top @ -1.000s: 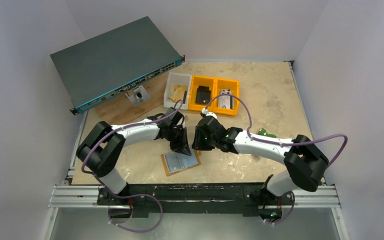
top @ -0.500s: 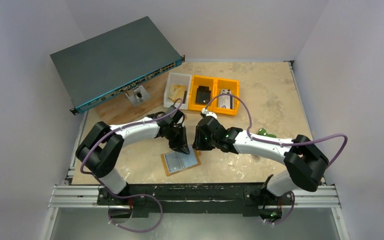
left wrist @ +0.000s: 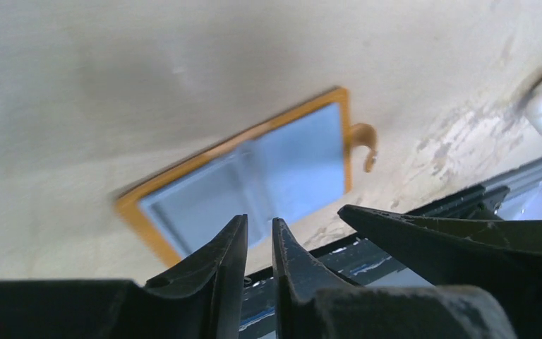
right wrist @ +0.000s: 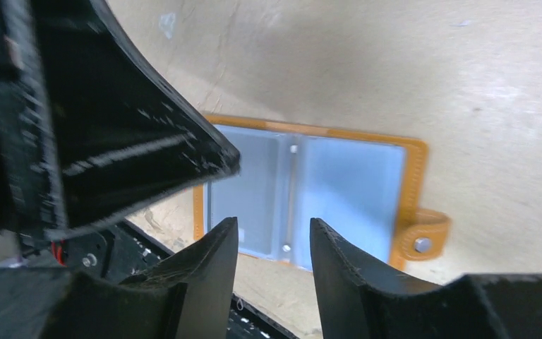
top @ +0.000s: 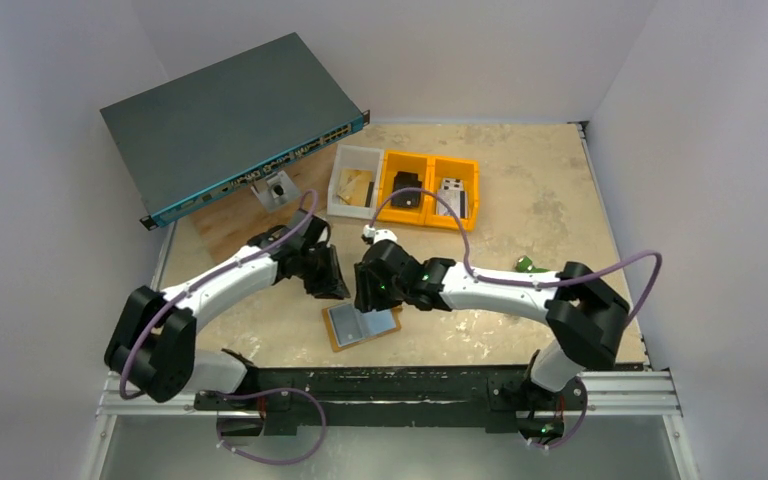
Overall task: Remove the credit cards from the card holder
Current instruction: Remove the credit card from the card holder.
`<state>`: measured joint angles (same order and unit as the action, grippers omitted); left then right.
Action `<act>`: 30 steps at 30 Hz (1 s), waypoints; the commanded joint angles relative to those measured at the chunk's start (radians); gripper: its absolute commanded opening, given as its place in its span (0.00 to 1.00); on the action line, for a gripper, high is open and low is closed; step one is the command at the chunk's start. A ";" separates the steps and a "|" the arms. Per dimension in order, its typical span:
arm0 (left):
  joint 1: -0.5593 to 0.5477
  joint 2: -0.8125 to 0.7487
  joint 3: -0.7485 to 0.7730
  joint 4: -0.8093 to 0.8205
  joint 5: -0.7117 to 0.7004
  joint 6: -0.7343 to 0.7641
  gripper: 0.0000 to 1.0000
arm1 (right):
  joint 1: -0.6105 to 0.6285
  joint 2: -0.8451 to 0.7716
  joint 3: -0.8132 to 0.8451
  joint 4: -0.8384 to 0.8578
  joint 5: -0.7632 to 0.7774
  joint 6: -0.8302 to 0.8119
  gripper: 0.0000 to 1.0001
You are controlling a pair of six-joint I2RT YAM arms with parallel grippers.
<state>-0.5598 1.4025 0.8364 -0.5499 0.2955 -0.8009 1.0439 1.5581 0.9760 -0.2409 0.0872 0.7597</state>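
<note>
L gripper [left wrist: 258,224] shifted left, ajar, empty | R gripper [right wrist: 272,227] parted, over card holder [right wrist: 346,191]

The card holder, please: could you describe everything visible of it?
The card holder lies open and flat on the table near its front edge. It has a tan-orange leather-like border, a pale blue-grey inside split by a centre fold, and a snap tab sticking out one side. The left gripper and right gripper hover above; neither visibly touches it.
</note>
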 commanded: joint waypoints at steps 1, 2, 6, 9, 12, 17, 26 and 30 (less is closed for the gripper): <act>0.092 -0.121 -0.071 -0.067 -0.063 0.007 0.21 | 0.050 0.097 0.096 -0.041 0.008 -0.053 0.45; 0.104 -0.139 -0.080 -0.078 -0.073 0.012 0.22 | 0.054 0.122 0.112 -0.050 0.006 -0.058 0.46; 0.135 -0.193 -0.115 -0.117 -0.104 0.017 0.26 | 0.068 0.190 0.161 -0.070 0.003 -0.074 0.49; 0.153 -0.214 -0.141 -0.122 -0.108 0.014 0.27 | 0.076 0.230 0.195 -0.092 0.008 -0.083 0.50; 0.158 -0.223 -0.160 -0.119 -0.105 0.009 0.28 | 0.085 0.260 0.226 -0.109 0.016 -0.087 0.50; 0.159 -0.223 -0.180 -0.101 -0.088 0.009 0.28 | 0.095 0.295 0.253 -0.130 0.029 -0.090 0.50; 0.159 -0.192 -0.199 -0.065 -0.041 0.027 0.28 | 0.099 0.368 0.271 -0.155 0.033 -0.079 0.47; 0.158 -0.172 -0.200 -0.054 -0.014 0.041 0.29 | 0.094 0.380 0.239 -0.138 -0.016 -0.047 0.36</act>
<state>-0.4065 1.2163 0.6418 -0.6415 0.2363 -0.7898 1.1378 1.8996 1.2308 -0.3775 0.0963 0.6868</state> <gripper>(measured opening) 0.284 0.410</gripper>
